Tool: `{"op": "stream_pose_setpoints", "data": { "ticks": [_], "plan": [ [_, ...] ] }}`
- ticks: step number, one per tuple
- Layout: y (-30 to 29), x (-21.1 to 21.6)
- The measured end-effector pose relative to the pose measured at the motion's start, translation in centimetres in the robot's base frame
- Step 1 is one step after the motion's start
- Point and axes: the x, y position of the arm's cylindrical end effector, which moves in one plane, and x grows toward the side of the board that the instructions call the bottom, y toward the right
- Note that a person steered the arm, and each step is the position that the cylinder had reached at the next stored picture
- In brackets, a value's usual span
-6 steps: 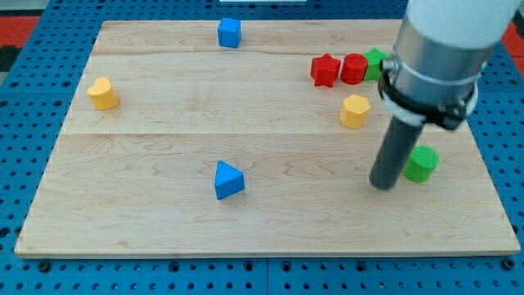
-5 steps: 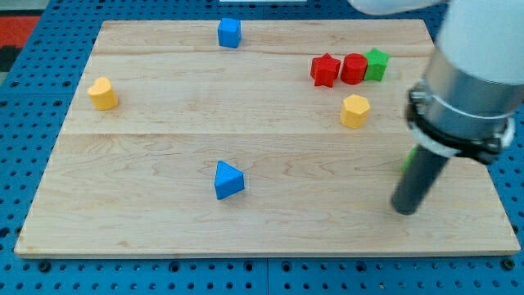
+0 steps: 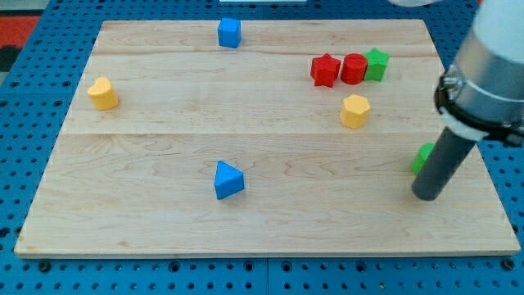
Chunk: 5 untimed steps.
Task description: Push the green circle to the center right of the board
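My tip [image 3: 426, 197] low on the board [image 3: 246, 139] at the view's right, rod covering most of the green circle [image 3: 421, 156], contact unclear, both shifted rightward since earlier.

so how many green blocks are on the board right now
2. The green star sits near the view's top right, beside the red cylinder. The green circle is at the right, mostly hidden behind the rod, just above my tip.

On the wooden board [image 3: 164, 98], my tip [image 3: 426, 197] rests near the view's right edge, just below the green circle block [image 3: 421, 156], which my rod mostly hides. The yellow hexagon block [image 3: 355, 111] lies toward the view's upper left of it.
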Motion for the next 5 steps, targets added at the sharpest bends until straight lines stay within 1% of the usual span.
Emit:
{"op": "stream_pose_setpoints", "data": {
  "ticks": [2, 3, 5],
  "plan": [
    [2.0, -4.4],
    [4.0, -5.3],
    [4.7, -4.2]
  ]
}}
